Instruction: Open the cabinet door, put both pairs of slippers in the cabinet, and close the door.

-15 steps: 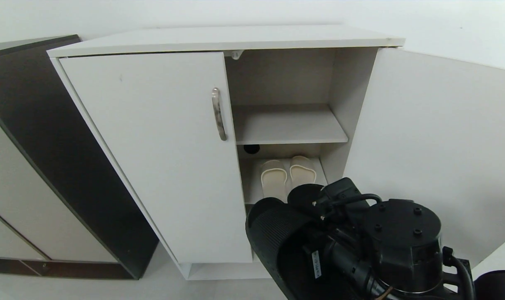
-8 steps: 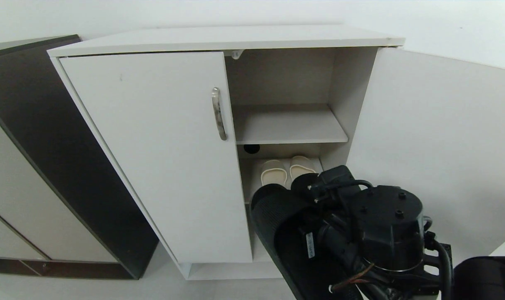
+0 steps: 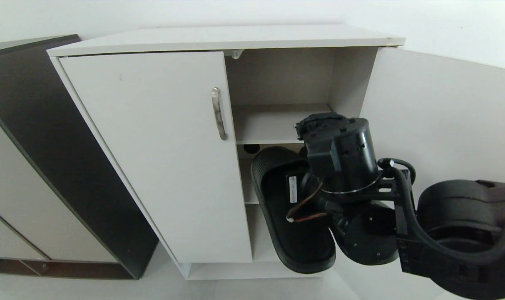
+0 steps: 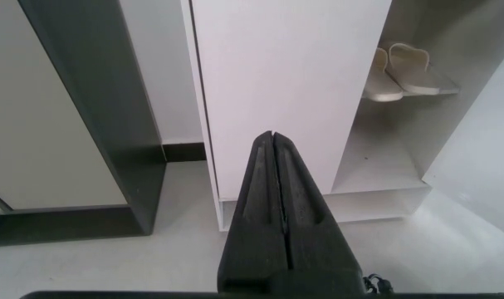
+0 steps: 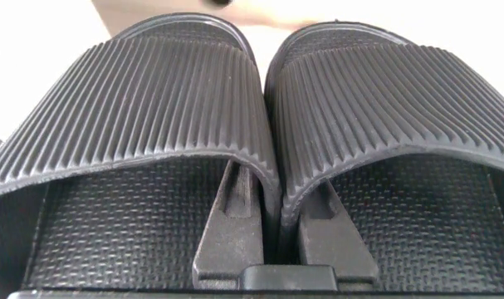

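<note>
The white cabinet [image 3: 152, 146] has its left door closed and its right door [image 3: 435, 125] swung wide open. A pair of cream slippers [image 4: 409, 73] lies on the middle shelf inside. My right gripper [image 5: 272, 199] is shut on the pair of black slippers [image 5: 260, 108], pinching their inner sides together. In the head view the black slippers [image 3: 285, 208] hang with their footbeds facing the camera at the cabinet opening, below the upper shelf [image 3: 269, 125]. My left gripper [image 4: 271, 141] is shut and empty, low in front of the closed left door [image 4: 285, 75].
A dark-framed cabinet [image 3: 48, 146] stands close against the white cabinet's left side. The bottom compartment [image 4: 376, 158] of the white cabinet holds nothing. The closed door carries a metal handle [image 3: 218, 113]. Bare light floor [image 4: 110, 257] lies in front.
My right arm has risen and pushed forward with the black slippers, from below the opening up to the middle shelf level, now covering the cream slippers in the head view.
</note>
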